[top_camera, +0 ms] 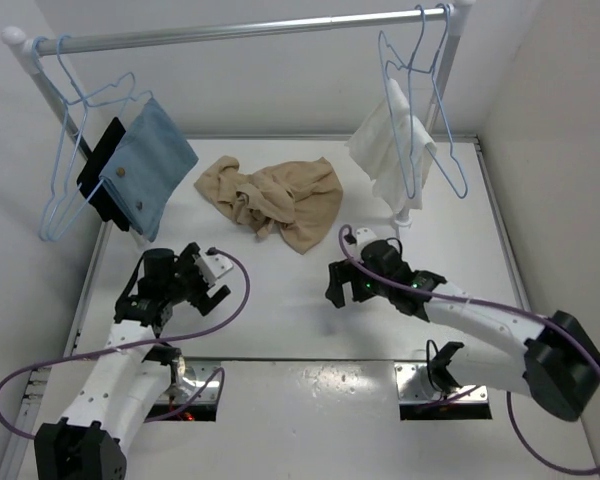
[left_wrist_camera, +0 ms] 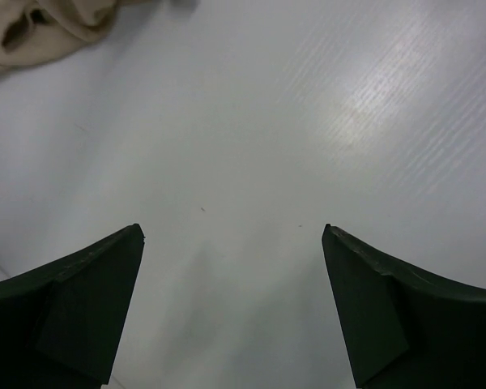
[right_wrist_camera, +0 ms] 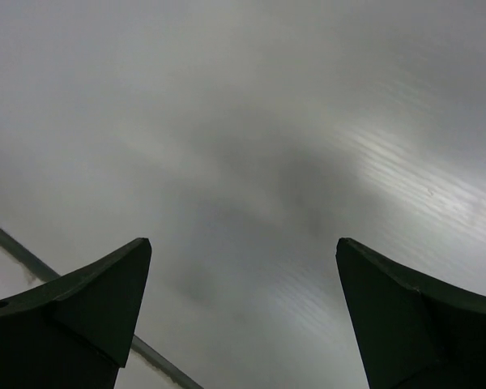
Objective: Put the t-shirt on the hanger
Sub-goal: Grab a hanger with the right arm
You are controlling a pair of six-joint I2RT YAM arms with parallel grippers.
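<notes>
Tan cotton heaped on the table [top_camera: 310, 320] — the t-shirt [top_camera: 275, 200] looks light, limp, prone to bunching. I'd pinch near the collar; left gripper [left_wrist_camera: 232, 235] and right gripper [right_wrist_camera: 243, 243] both gape empty.

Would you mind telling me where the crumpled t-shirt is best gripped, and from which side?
Probably from straight above, at the bunched folds at the left end of the t-shirt: they stand up, while the rest lies flatter on the table.
</notes>
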